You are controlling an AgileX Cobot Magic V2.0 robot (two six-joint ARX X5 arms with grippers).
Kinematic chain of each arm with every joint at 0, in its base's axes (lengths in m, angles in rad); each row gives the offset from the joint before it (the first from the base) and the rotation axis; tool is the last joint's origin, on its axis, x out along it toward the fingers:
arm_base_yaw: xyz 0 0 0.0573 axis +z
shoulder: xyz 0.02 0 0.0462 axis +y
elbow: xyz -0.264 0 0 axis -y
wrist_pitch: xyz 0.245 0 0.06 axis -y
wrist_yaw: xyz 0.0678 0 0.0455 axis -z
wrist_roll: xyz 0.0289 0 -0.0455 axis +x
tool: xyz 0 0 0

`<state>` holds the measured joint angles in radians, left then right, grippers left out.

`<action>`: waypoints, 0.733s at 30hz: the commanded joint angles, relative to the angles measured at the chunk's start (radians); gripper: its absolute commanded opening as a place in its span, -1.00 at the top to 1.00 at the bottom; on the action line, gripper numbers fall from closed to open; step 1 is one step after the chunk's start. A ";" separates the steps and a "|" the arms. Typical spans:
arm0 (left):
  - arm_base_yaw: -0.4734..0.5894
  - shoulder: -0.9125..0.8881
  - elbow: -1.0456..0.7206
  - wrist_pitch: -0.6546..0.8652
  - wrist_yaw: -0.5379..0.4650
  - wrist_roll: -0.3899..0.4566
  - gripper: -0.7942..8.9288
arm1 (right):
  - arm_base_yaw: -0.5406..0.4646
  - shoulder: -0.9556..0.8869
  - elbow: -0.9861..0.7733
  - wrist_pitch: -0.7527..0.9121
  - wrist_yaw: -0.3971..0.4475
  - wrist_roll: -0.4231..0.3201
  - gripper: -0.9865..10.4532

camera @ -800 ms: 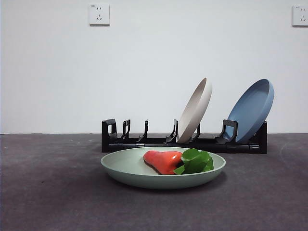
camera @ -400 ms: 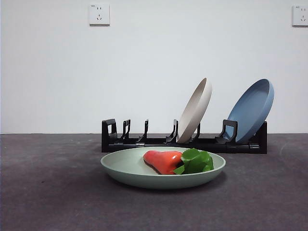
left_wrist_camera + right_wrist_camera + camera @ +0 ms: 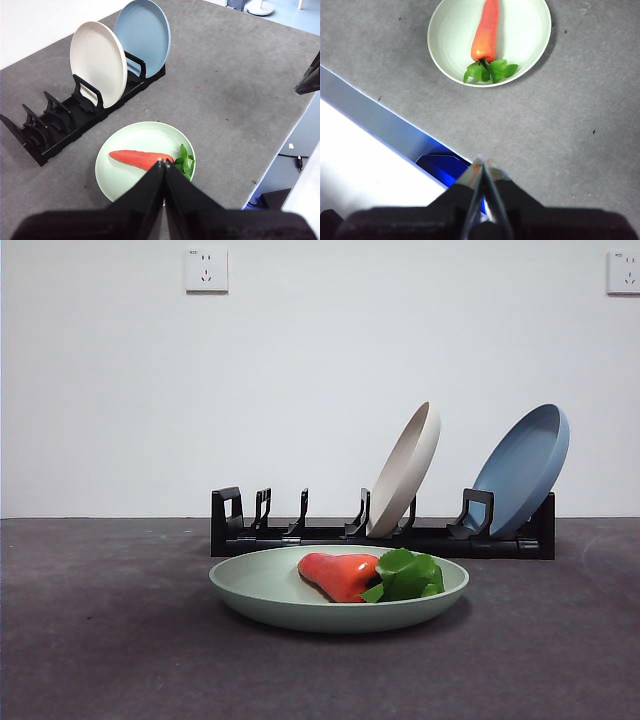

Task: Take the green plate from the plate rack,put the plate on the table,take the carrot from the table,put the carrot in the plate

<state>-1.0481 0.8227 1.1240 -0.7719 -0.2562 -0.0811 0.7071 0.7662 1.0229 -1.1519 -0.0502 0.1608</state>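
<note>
The carrot (image 3: 340,575) lies flat in the green plate (image 3: 262,592). Its orange body points one way and its green leaves (image 3: 408,575) sit at the other end, by the plate's rim. The green plate sits flat on the tabletop (image 3: 100,640), just in front of the plate rack (image 3: 300,535).

The plate rack is long and black. A beige plate (image 3: 405,470) stands tilted in a slot near the middle of it. A blue plate (image 3: 522,470) leans in the slot at one end. The other slots hold nothing.

The left gripper (image 3: 163,162) hangs high over the tabletop, off to the left of the green plate. Its two black jaws are pressed together and hold nothing. It touches nothing.

The right gripper (image 3: 483,161) also hangs high, out over the edge of the tabletop (image 3: 580,125), well apart from the green plate (image 3: 530,30). Its jaws are together too and hold nothing.

Neither arm shows in the front view. Two white wall sockets (image 3: 206,269) sit high on the white wall behind.
</note>
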 commanded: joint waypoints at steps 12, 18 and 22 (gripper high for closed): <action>0.564 -0.176 -0.127 0.465 0.214 0.220 0.84 | 0.002 -0.003 0.002 0.006 0.001 0.006 0.83; 0.822 -0.369 -0.389 0.718 0.233 0.220 0.84 | 0.002 -0.003 0.002 0.006 0.001 0.006 0.83; 0.929 -0.483 -0.598 0.826 0.233 0.207 0.84 | 0.002 -0.003 0.002 0.006 0.001 0.006 0.83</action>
<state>-0.1349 0.3504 0.5812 0.0494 -0.0288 0.1234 0.7071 0.7643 1.0233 -1.1519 -0.0502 0.1612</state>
